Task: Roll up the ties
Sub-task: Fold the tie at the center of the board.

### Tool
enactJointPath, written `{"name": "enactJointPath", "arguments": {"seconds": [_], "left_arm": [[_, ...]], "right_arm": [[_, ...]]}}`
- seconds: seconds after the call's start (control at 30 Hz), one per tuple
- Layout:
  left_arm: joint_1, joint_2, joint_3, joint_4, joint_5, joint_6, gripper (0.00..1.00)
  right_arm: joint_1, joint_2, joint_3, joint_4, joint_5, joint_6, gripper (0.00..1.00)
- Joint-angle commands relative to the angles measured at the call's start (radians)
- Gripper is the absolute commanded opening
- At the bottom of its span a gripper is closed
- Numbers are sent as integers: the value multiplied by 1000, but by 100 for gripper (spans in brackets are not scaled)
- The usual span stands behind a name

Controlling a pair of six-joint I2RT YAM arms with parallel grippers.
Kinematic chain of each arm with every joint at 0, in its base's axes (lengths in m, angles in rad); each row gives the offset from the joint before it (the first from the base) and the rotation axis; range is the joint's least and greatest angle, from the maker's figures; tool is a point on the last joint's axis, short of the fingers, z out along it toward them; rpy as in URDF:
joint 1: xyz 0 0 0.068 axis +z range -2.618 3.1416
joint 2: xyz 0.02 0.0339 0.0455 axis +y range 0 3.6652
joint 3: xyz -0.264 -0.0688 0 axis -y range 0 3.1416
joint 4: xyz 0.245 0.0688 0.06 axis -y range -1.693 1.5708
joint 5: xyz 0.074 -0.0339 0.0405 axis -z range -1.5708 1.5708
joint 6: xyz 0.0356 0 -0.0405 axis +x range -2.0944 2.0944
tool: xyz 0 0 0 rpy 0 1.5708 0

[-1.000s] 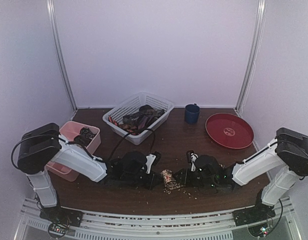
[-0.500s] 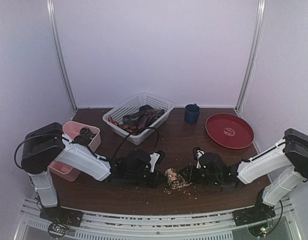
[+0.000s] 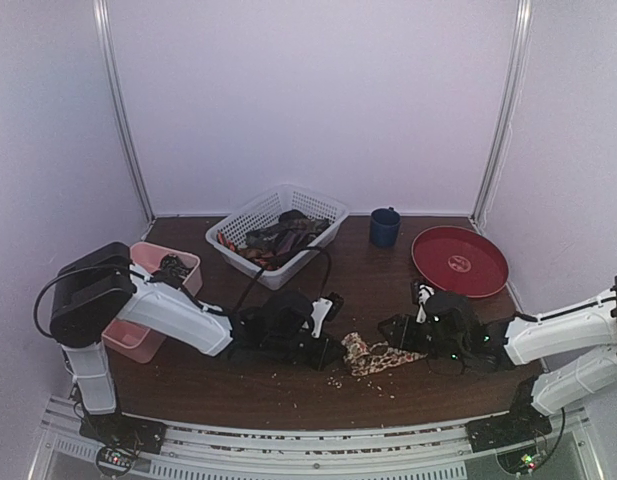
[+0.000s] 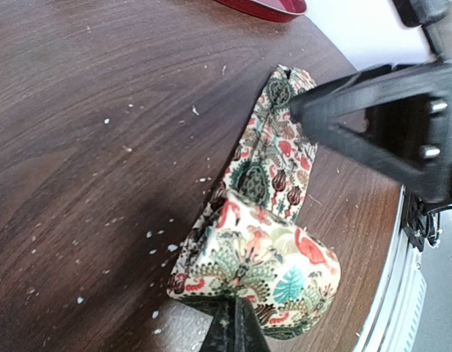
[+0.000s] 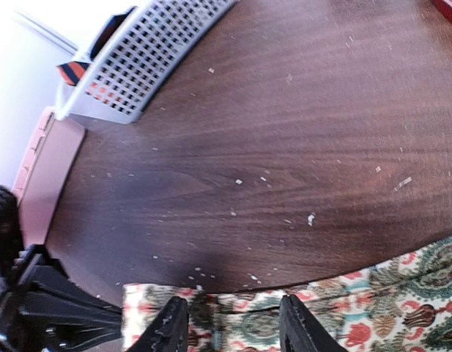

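Note:
A cream tie with a red and green floral print [image 3: 380, 355] lies on the dark table, its left end rolled up [image 4: 258, 268] and its flat tail [image 4: 273, 147] running right. My left gripper [image 3: 333, 349] [image 4: 235, 324] is shut on the rolled end. My right gripper [image 3: 395, 332] [image 5: 233, 328] is open, its fingers [image 5: 171, 326] standing apart above the flat tail [image 5: 357, 308]. More ties [image 3: 278, 237], dark and red, are heaped in the white basket [image 3: 323, 207].
A pink tray [image 3: 136, 258] with a dark bundle [image 3: 171, 268] sits at the left. A blue mug [image 3: 384, 227] and a red plate [image 3: 460, 260] stand at the back right. White crumbs [image 5: 310, 218] dot the wood near the tie.
Both grippers have shifted right. The right gripper has widened and drawn away from the roll, and a flat stretch of the tie now lies between the two grippers.

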Motion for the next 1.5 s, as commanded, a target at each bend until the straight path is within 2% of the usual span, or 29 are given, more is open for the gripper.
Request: {"name": "enactJointPath", "arguments": {"seconds": [0.0,0.23,0.43,0.7,0.9,1.13,1.2,1.27,1.37,1.47], "left_arm": [[-8,50,52,16,38,25,3],[-16,103,148,-6,60,45,3],[-16,111,186,-33,44,62,4],[-16,160,227,-21,74,61,4],[-16,176,260,-19,78,64,4],[-16,180,282,8,105,58,6],[-16,173,283,3,95,66,9],[-16,155,280,-30,70,94,16],[-16,106,257,-66,24,189,30],[-15,93,258,-104,28,307,49]], "right_arm": [[-8,-48,9,-32,-75,-53,47],[-36,7,36,-30,-160,-86,58],[-40,-5,62,-78,-179,-110,54],[-41,-59,79,-191,-111,-134,58],[-42,-65,91,-231,-122,-154,53],[-63,2,83,-215,-159,-172,46],[-79,6,63,-192,-176,-166,42],[-92,2,37,-169,-186,-156,39],[-117,3,-6,-123,-205,-141,38],[-156,20,-46,-44,-272,-122,37]]}}
